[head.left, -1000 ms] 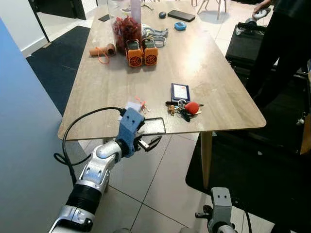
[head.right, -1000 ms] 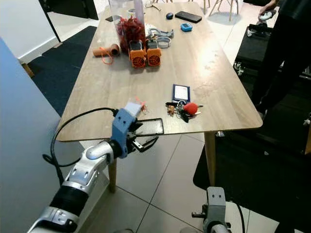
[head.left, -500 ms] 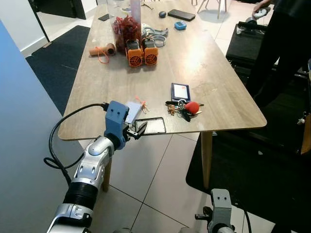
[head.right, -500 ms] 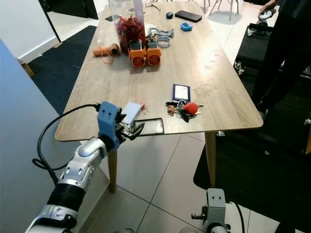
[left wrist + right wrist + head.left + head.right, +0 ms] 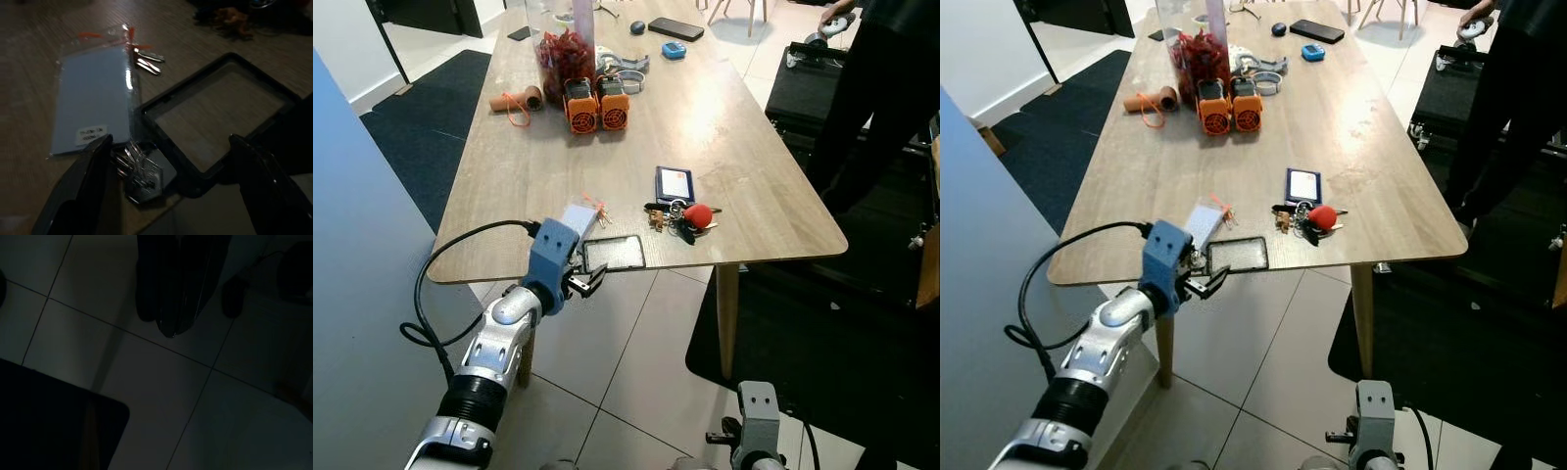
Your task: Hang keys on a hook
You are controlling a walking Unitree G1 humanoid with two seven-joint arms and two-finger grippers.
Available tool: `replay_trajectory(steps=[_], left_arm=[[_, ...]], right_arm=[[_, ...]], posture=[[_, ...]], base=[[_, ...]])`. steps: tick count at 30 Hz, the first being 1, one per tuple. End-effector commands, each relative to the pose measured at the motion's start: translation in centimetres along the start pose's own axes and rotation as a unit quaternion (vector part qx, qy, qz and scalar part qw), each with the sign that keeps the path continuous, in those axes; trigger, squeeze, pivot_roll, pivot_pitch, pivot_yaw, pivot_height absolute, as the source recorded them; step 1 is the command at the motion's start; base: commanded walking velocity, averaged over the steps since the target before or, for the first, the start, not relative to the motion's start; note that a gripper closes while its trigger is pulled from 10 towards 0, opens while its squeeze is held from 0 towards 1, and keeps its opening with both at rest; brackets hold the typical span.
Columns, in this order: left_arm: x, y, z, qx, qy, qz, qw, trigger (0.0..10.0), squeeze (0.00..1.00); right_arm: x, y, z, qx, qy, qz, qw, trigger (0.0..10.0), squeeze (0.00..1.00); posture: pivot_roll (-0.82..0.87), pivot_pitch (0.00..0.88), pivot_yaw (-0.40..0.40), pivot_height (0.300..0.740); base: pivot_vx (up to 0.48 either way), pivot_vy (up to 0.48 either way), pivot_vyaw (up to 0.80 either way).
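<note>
A bunch of keys with a red fob (image 5: 690, 217) lies on the wooden table (image 5: 734, 147) near its front edge, next to a blue card (image 5: 674, 183). My left gripper (image 5: 590, 282) is open at the table's front edge, its fingers (image 5: 93, 186) on either side of a small silvery key bunch (image 5: 142, 176). Just beyond lie a black rectangular frame (image 5: 220, 117) and a pale blue packet (image 5: 93, 107) with an orange tag. The right arm (image 5: 759, 446) hangs idle over the tiled floor, its gripper (image 5: 171, 308) shut.
At the far end of the table stand two orange devices (image 5: 599, 106), a jar of red pieces (image 5: 560, 54), a roll with orange cord (image 5: 514, 101) and a phone (image 5: 675, 28). A person in dark clothes (image 5: 886, 88) stands to the right. A blue-grey wall (image 5: 362, 274) is close on the left.
My left gripper rose from below the table edge to the black frame, then settled slightly lower at the edge. The forearm swung left. The key bunch with the red fob has stayed put.
</note>
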State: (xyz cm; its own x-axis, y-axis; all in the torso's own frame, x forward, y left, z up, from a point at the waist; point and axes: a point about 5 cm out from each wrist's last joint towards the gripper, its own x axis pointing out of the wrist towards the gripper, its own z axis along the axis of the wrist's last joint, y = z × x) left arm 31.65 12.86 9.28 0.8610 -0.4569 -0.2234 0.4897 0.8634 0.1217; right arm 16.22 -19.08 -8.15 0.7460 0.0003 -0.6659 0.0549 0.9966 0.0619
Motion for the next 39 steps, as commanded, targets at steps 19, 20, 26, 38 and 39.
replay_trajectory(steps=[19,20,26,38,39], left_arm=[[0.0,0.8,-0.3,0.003,0.035,0.002,0.999,0.0,0.00],[0.0,0.8,-0.2,0.002,0.033,0.002,0.999,0.0,0.00],[0.1,1.0,0.0,0.004,0.030,0.004,1.000,0.0,0.00],[0.3,0.6,3.7,-0.034,-0.072,-0.046,0.996,10.0,0.00],[0.3,0.5,4.4,-0.046,-0.095,-0.051,0.993,10.0,0.00]], right_arm=[[-0.1,0.0,-0.3,0.008,0.003,-0.003,1.000,10.0,0.00],[-0.1,0.0,-0.2,0.007,0.003,-0.002,1.000,10.0,0.00],[0.0,0.0,-0.1,0.007,0.002,-0.003,1.000,10.0,0.00],[0.0,-0.1,0.1,0.008,0.000,-0.005,1.000,10.0,0.00],[0.0,-0.1,0.1,0.008,0.000,-0.006,1.000,10.0,0.00]], posture=[[0.05,0.084,0.026,0.740],[0.05,0.084,0.026,0.740],[0.05,0.082,0.026,0.740],[0.05,0.078,0.023,0.740],[0.05,0.078,0.024,0.740]], base=[[0.000,0.000,0.00],[0.000,0.000,0.00],[0.000,0.000,0.00],[0.000,0.000,0.00],[0.000,0.000,0.00]])
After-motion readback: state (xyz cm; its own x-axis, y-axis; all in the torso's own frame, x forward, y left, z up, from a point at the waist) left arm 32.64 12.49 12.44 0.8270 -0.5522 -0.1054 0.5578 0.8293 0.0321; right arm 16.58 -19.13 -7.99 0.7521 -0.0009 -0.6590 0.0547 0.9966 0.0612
